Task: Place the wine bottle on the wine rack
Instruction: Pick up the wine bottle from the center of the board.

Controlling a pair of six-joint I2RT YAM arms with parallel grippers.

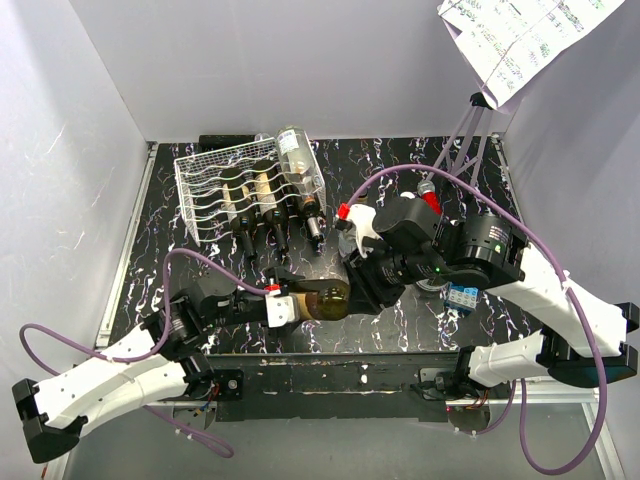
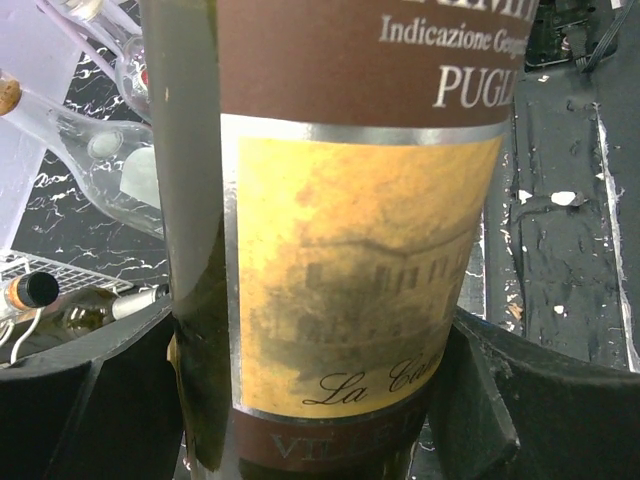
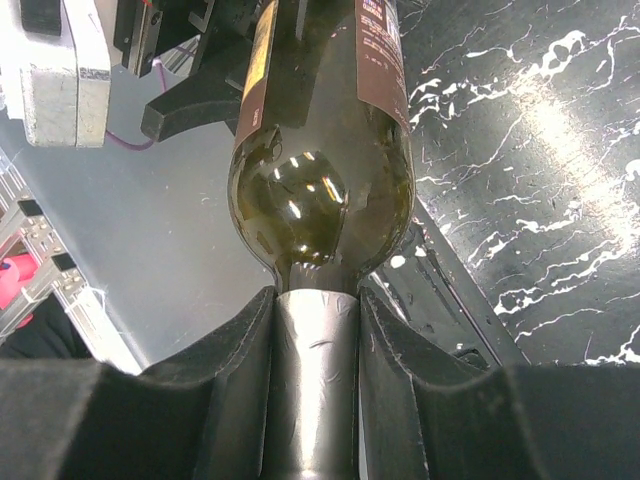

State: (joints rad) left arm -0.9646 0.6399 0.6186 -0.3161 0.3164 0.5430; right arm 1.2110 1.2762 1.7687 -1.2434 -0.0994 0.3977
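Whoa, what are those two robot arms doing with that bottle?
They share one dark green glass wine bottle with a yellow label, near the front of the black marbled table. The right gripper clamps its neck; the left gripper straddles its body. The white wire wine rack at the back left already holds other bottles; this one isn't there yet.

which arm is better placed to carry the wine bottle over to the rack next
Probably left. The wine rack sits on that side of the table, and the left jaws flank the wine bottle around its labelled body. The right jaws pinch only the neck and would reach across.
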